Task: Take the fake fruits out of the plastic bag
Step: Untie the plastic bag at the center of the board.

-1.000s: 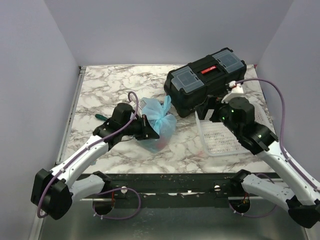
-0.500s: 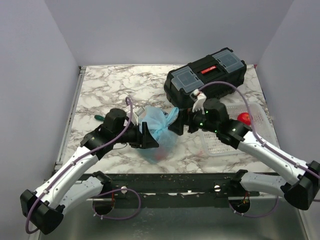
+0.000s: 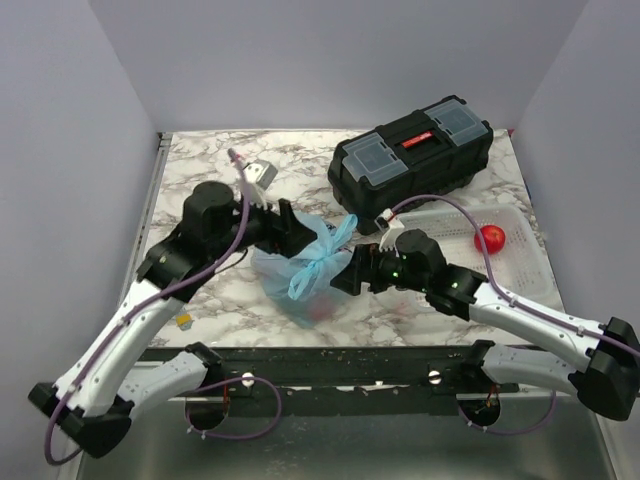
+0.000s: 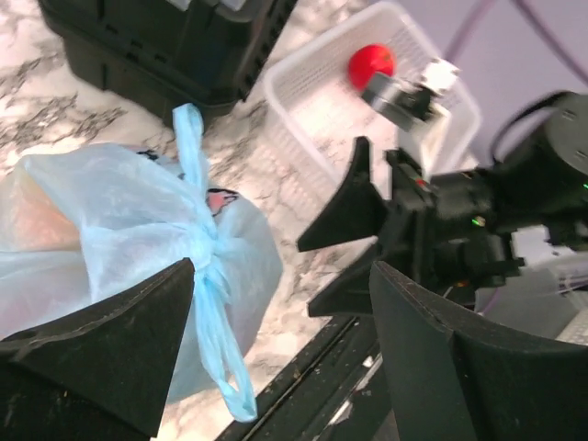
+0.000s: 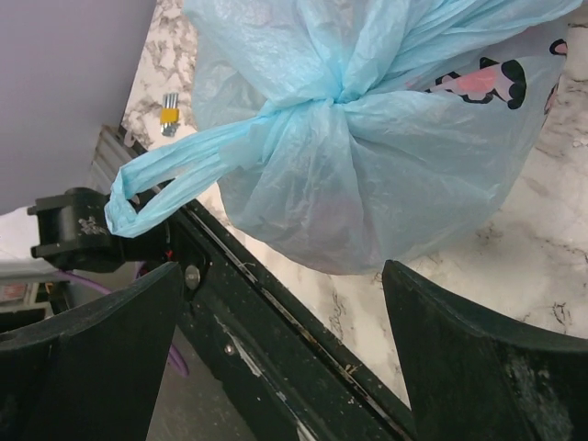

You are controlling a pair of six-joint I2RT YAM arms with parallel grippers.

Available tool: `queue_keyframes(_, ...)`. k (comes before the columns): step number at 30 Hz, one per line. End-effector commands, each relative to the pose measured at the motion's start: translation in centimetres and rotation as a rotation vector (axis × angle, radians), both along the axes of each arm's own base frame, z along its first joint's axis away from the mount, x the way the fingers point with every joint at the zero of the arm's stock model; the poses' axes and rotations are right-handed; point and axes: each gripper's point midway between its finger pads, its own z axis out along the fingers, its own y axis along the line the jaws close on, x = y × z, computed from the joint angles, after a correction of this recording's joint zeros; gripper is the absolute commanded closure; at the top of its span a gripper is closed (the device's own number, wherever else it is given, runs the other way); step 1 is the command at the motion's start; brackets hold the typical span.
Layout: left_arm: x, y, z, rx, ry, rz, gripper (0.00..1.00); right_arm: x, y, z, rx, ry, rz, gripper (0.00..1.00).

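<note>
Plastic bag knotted shut on the marble table, left gripper spread wide, one finger perhaps brushing it, I can't be sure, right gripper equally wide, empty, red fruit in white basket.

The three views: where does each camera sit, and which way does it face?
Top external: above and behind the robot, looking down on the table; left arm and right arm show.
Left wrist: on the left arm, facing the plastic bag and the right gripper; own fingers show.
Right wrist: on the right arm, facing the bag's other side; own fingers show.
All show the bag.
</note>
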Motion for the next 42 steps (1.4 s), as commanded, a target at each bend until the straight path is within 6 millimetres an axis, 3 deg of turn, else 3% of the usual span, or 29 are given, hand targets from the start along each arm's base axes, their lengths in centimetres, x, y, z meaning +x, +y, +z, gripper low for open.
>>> queue_keyframes(1, 4.9, -1.4, -2.9, 0.19, 0.092, 0.043, 0.25, 1.0, 0.3, 1.2, 0.044, -0.033, -0.041, 0.1)
queue_keyframes(4, 8.1, -0.8, -5.1, 0.366, 0.17, 0.124, 0.35, 1.0, 0.4, 0.4, 0.003, -0.039, -0.016, 0.11)
queue_keyframes(5, 8.7, -1.4, -6.1, 0.396, 0.195, 0.104, 0.37, 1.1, 0.4, 0.2, -0.008, -0.04, -0.016, 0.12)
queue_keyframes(10, 10.0, -2.5, -10.4, 0.505, 0.237, 0.098, 0.37, 2.1, 0.2, -0.2, -0.01, -0.054, -0.071, 0.16)
queue_keyframes(15, 8.7, -4.0, -13.5, 0.514, 0.276, 0.014, 0.37, 3.1, -0.1, 0.3, 0.068, -0.088, -0.154, 0.19)
queue_keyframes(22, 6.9, -5.8, -17.2, 0.604, 0.354, -0.072, 0.37, 5.0, -0.3, 0.5, -0.011, -0.149, -0.194, 0.21)
queue_keyframes(26, 6.7, -6.1, -17.6, 0.63, 0.338, -0.077, 0.45, 5.6, 0.2, 0.5, -0.049, -0.155, -0.18, 0.25)
queue_keyframes(31, 6.9, -5.8, -17.9, 0.654, 0.337, -0.075, 0.62, 5.6, 0.7, -0.4, -0.054, -0.149, -0.159, 0.27)
queue_keyframes(40, 6.9, -5.6, -16.3, 0.631, 0.287, -0.075, 1.0, 5.6, 1.4, -1.7, -0.075, -0.131, -0.126, 0.27)
queue_keyframes(42, 6.7, -5.7, -15.8, 0.614, 0.279, -0.083, 1.0, 5.7, 1.7, -1.8, -0.076, -0.13, -0.119, 0.28)
